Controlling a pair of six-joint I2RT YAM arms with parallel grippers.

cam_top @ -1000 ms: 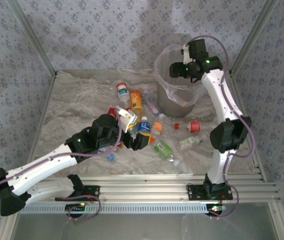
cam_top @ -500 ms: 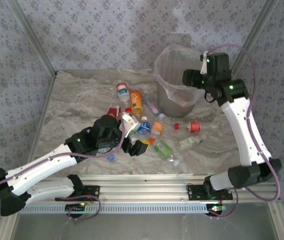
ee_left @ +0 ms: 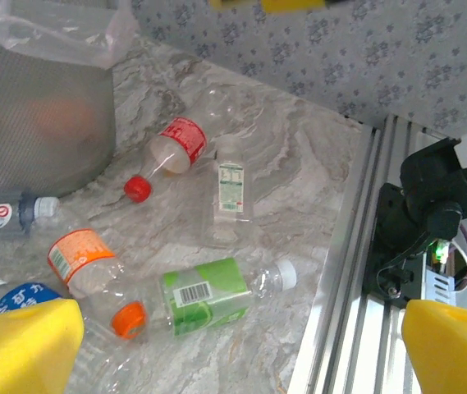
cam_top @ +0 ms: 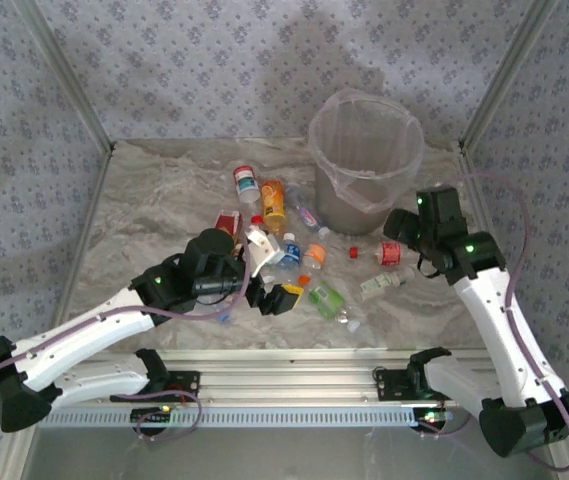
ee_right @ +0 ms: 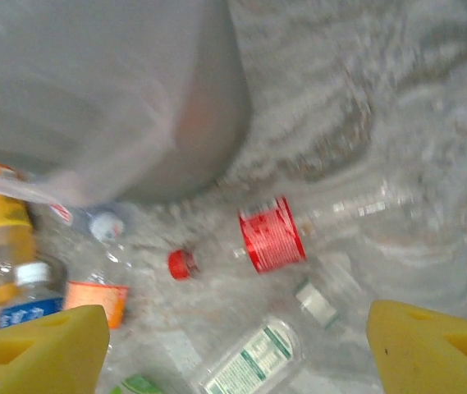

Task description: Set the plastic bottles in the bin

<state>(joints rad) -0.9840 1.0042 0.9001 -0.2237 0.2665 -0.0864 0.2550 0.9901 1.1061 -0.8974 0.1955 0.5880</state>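
Several plastic bottles lie scattered on the marbled table left of and in front of the grey bin [cam_top: 366, 160]. My left gripper [cam_top: 270, 272] hangs open over them. In the left wrist view its yellow fingers [ee_left: 24, 345] stand wide apart above a green-label bottle [ee_left: 208, 294], with nothing between them. My right gripper [cam_top: 396, 226] is beside the bin's right front. It is open [ee_right: 233, 353] above a red-label bottle [ee_right: 274, 234] and a clear bottle with a white-green label [ee_right: 254, 361]; this view is blurred.
More bottles lie near the bin: an orange one [cam_top: 274, 200], a blue-label one [cam_top: 286, 252] and a red-and-white one [cam_top: 247, 182]. The aluminium rail [ee_left: 356, 271] runs along the table's near edge. Patterned walls close the back and both sides.
My right arm has swung from above the bin's rim down and to the right, ending beside the bin over the red-label bottle. My left gripper has shifted slightly.
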